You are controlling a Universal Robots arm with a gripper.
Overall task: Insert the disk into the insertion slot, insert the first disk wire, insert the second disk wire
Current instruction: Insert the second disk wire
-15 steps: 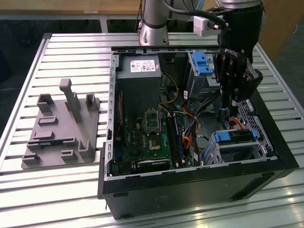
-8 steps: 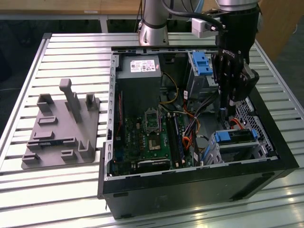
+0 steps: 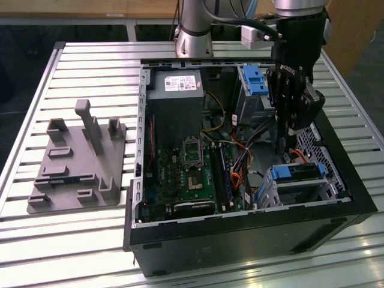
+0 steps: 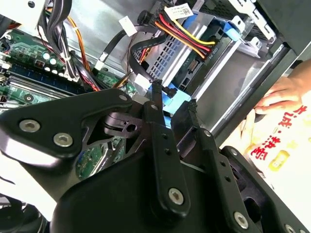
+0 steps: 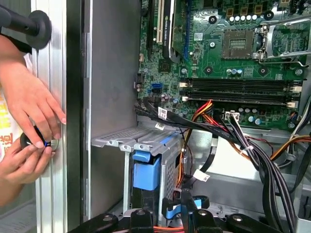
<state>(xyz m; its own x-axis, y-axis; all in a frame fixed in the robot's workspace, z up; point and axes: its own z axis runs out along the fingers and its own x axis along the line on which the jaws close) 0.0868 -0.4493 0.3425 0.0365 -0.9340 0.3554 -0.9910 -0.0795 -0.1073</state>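
The disk [image 3: 298, 173], framed in blue, sits inside the insertion slot [image 3: 321, 191], a low perforated cage in the open computer case at the exterior view's right. A bundle of red, yellow and orange wires [image 4: 187, 36] ends in a black plug at the disk's edge. My gripper [image 3: 281, 143] hangs just above and behind the disk. In both wrist views its fingers [image 4: 158, 104] are part open and empty. No plug shows in my gripper [image 5: 176, 206] beside the cage [image 5: 121, 138].
A motherboard [image 3: 192, 174], a power supply [image 3: 177, 90] and a taller grey bay with a blue latch [image 3: 255, 81] fill the case. Loose cable bundles [image 5: 252, 145] cross near the cage. A person's hands [image 5: 29, 107] hold a small black object away from the case. A grey fixture [image 3: 78, 162] lies on the slatted table.
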